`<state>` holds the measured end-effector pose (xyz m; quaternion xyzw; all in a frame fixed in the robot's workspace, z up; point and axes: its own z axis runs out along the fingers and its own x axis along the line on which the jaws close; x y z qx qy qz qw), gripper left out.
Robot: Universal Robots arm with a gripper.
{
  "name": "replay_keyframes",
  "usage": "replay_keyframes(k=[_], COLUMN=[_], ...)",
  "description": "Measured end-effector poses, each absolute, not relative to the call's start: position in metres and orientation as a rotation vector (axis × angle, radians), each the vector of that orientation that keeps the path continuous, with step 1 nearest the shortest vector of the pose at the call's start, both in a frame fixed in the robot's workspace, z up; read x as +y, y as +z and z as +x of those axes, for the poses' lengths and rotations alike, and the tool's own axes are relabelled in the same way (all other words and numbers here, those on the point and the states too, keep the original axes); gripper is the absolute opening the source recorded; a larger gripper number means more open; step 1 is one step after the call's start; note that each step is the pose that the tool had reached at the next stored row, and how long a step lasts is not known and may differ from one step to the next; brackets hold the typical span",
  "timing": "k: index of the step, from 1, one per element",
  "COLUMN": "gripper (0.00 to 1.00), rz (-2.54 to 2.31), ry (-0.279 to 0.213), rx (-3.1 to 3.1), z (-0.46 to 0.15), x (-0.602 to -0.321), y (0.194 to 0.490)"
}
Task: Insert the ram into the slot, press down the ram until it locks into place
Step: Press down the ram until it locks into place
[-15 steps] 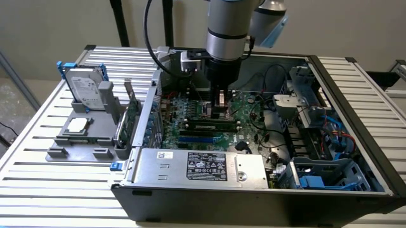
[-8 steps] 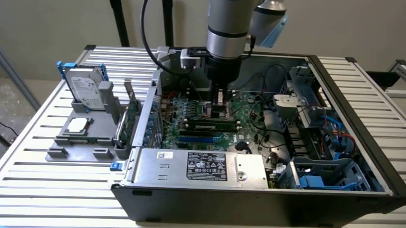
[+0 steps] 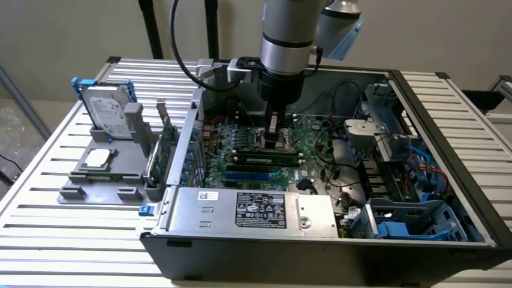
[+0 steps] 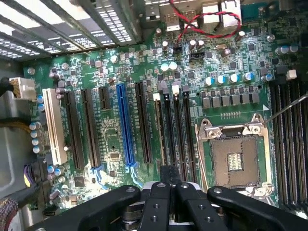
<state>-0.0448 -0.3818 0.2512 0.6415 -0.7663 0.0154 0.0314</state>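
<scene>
**Gripper over ram in memory slot, open PC case**
Gripper (image 3: 277, 141), fingers pressed together and pinching nothing, hangs at frame centre with its tips at or just above the ram (image 3: 264, 158). The ram lies along a motherboard (image 4: 120, 72) slot beside the empty CPU socket (image 4: 234, 159). Risk: an off-centre push may seat one end only, leaving the latches unlocked or flexing the board.

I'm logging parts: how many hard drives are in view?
1. The hard drive stands upright in the grey holder on the exterior view's left, outside the computer case; more may be hidden inside it.
</scene>
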Motion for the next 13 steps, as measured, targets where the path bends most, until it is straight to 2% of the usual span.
replay_keyframes(k=[13], gripper=[0.11], rz=[1.693], ry=[0.036], rx=[-2.567], z=[-0.0448], x=[-0.3818], y=[0.2512])
